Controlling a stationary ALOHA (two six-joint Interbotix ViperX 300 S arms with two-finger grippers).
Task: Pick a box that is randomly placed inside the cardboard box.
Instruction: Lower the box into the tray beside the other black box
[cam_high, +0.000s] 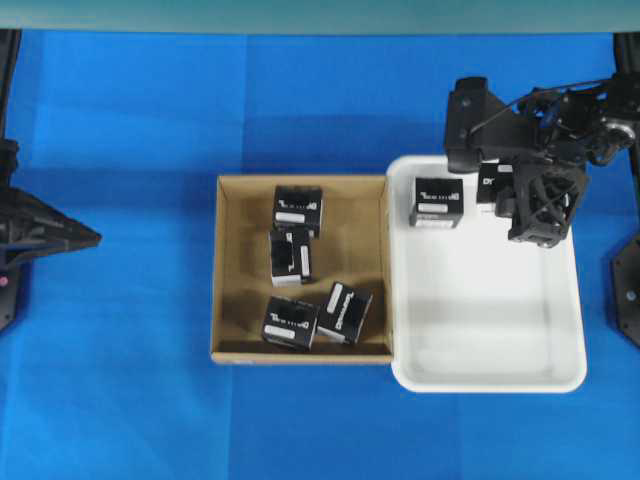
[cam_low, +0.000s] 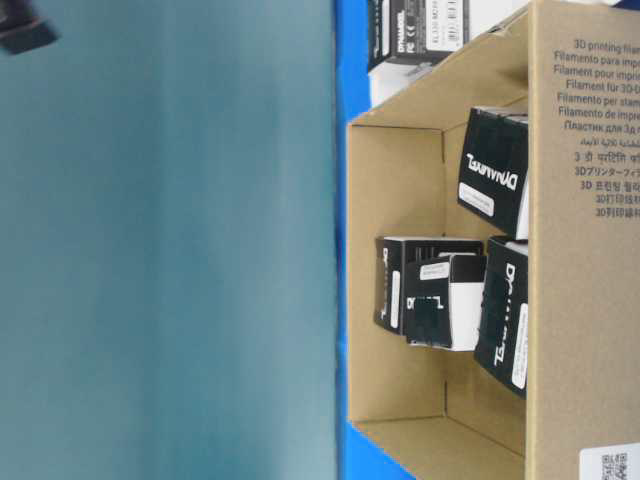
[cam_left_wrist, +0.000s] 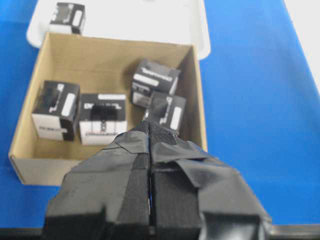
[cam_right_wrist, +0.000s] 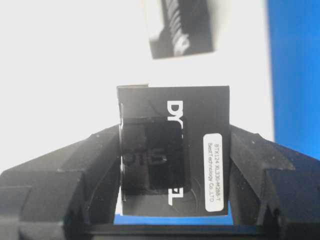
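The box (cam_right_wrist: 174, 150) clamped in the right tool (cam_right_wrist: 172, 165) shows white lettering on black — "DY" at the top and an "L" lower down, the middle letters lost behind a glossy window — running top to bottom in the right wrist view. Its white label strip reads "BTX124 XL330-M288-T" and "Besttechnology Co.,LTD", also running vertically, so the carton's long axis stands upright in that frame. Both fingers press its left and right sides.

In the overhead view this box (cam_high: 490, 183) sits at the upper right, over the white tray (cam_high: 560, 375), half hidden under the right tool (cam_high: 540, 205). A second black carton (cam_high: 437, 203) lies in the tray's upper left corner.

Four more black cartons rest inside the cardboard box (cam_high: 228, 270) at centre frame; one (cam_low: 495, 170) reads "DYNAMIXEL" in the table-level view. The cardboard box's outer wall (cam_low: 585, 250) carries "3D printing filament" in several languages (cut off at the frame edge).

The left tool (cam_left_wrist: 150, 145) is closed with its fingers together, empty, hanging over the blue worktop (cam_left_wrist: 255, 100) short of the cardboard box (cam_left_wrist: 30, 172).
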